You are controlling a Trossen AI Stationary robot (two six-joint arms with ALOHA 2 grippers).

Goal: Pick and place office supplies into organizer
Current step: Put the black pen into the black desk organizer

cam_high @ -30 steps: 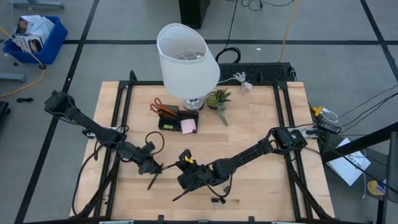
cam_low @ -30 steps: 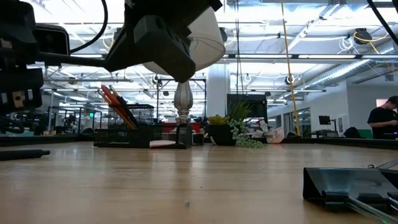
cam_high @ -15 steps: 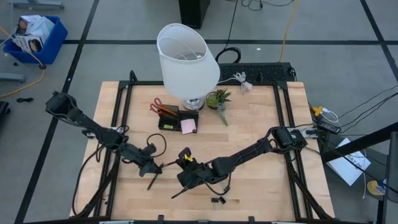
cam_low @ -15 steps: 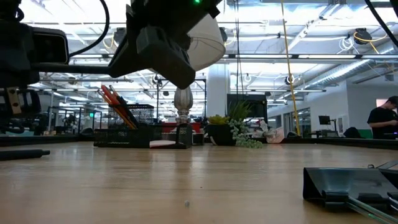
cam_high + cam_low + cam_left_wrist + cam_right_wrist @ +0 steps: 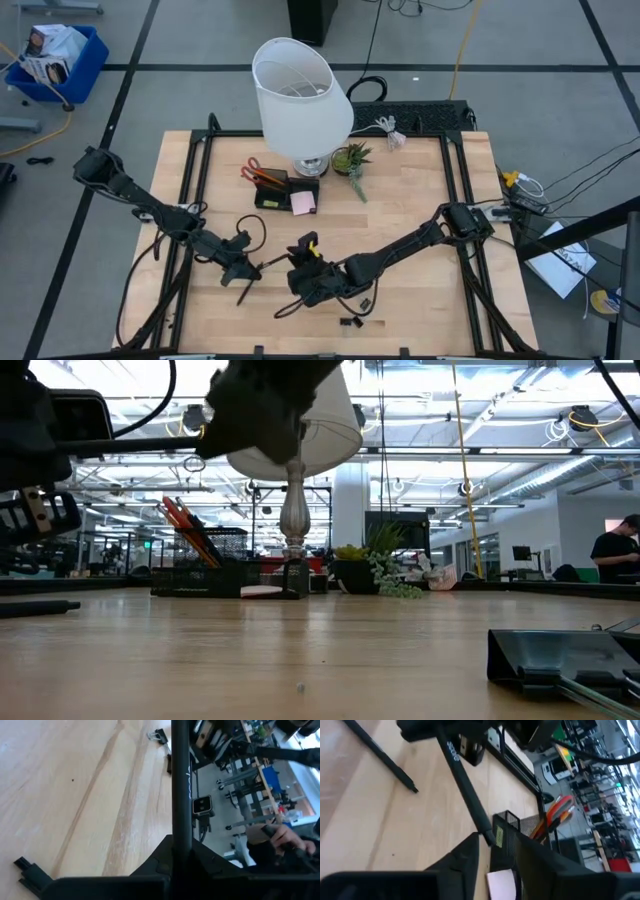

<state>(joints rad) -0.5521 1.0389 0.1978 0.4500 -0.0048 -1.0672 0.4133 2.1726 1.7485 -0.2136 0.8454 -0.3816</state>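
Mid-surface, your left gripper (image 5: 172, 851) is clenched on a black pen (image 5: 180, 785); the right gripper (image 5: 495, 842) has part-spread jaws at that pen's other end, grip unclear. Lift it clear, tip upright over the organizer (image 5: 272, 192) beside the lamp (image 5: 298, 90).

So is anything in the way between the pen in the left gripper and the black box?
Nothing visible is. The left gripper is shut on the black pen, and only bare table lies between it and the organizer. One catch: the pen's other end sits at the right gripper.
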